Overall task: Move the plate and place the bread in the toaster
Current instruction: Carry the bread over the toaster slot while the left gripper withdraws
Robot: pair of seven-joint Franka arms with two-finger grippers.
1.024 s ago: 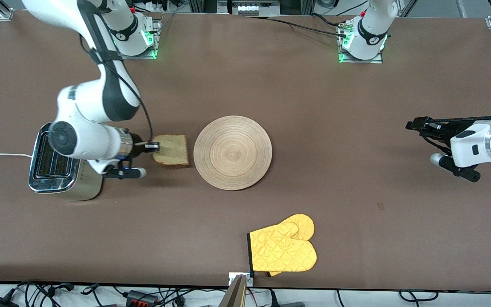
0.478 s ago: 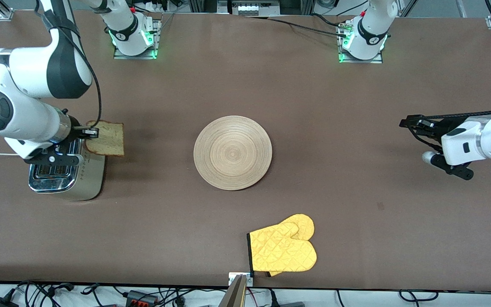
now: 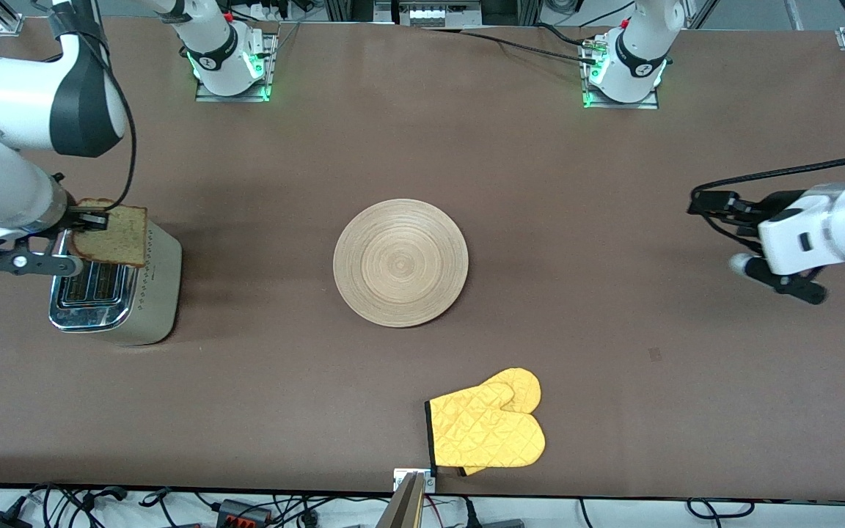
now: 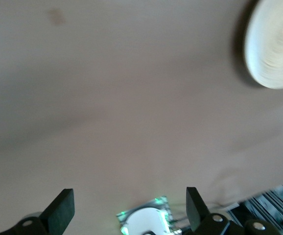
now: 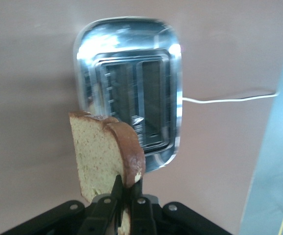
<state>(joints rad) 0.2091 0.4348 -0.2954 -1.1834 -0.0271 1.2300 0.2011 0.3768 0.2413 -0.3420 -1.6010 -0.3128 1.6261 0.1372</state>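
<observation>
Front view: right hand [image 3: 89, 218] pinches the bread [image 3: 116, 235] over the toaster [image 3: 111, 293]; left hand [image 3: 712, 207] spread, empty.

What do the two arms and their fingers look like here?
Both arms are glossy white with rounded links. The right arm has a black joint band, a dark round cap and a black cable. The left arm carries a black cable too. Both have black fingers. The bases glow green.

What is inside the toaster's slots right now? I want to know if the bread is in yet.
Both slots of the toaster look empty as far as they show. The bread hangs above it, pinched in the right gripper, and covers part of the nearer slot.
</observation>
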